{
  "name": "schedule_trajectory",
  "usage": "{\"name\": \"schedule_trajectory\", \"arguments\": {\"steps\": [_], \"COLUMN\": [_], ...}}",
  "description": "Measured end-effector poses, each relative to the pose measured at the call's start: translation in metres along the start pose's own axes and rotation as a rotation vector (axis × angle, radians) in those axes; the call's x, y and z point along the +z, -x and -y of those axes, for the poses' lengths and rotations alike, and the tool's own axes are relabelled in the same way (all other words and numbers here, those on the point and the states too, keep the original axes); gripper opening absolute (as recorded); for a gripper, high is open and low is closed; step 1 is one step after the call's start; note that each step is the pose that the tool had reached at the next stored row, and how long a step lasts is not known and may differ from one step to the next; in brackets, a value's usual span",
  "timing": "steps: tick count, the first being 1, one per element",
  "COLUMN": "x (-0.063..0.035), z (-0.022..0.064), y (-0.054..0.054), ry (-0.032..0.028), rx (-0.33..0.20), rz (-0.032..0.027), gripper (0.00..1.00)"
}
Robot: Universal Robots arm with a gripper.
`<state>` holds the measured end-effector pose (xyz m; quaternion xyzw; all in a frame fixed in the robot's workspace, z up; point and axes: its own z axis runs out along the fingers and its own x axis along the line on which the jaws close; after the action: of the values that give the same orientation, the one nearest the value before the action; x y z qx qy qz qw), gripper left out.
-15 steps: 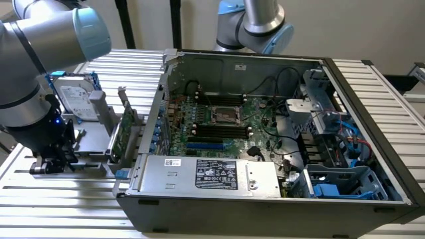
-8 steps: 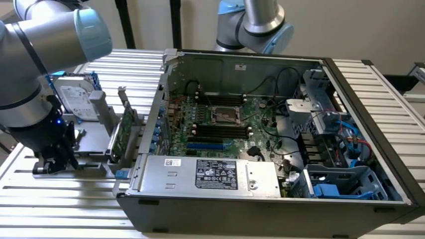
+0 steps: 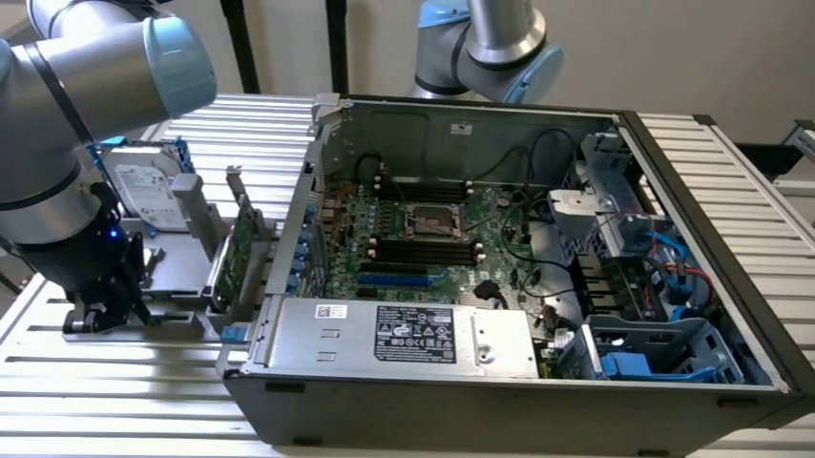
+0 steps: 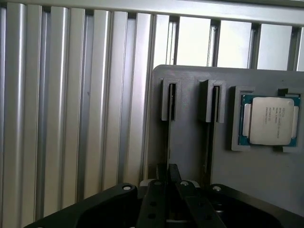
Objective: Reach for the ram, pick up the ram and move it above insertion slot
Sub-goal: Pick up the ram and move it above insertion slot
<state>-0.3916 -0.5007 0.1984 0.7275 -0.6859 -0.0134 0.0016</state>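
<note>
gripper [image 4: 167, 183] pinched together on the thin ram [image 4: 169, 128] just ahead; pulling straight out of the holder [image 4: 190, 137] seems safest.

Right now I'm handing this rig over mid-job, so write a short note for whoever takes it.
Gripper: down at the gray holder, right over the ram; hold not confirmed.
Ram: on edge in its holder slot, not lifted.
Done: the reach.
Left: pickup and the move above the memory slots in the open case.
</note>
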Motion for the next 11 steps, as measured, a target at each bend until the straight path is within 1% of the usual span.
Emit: {"name": "schedule_trajectory", "arguments": {"steps": [11], "x": [0.0], "z": [0.0], "y": [0.0], "ry": [0.0002], "rx": [0.005], "rz": [0.0001], "gripper": [0.13]}}
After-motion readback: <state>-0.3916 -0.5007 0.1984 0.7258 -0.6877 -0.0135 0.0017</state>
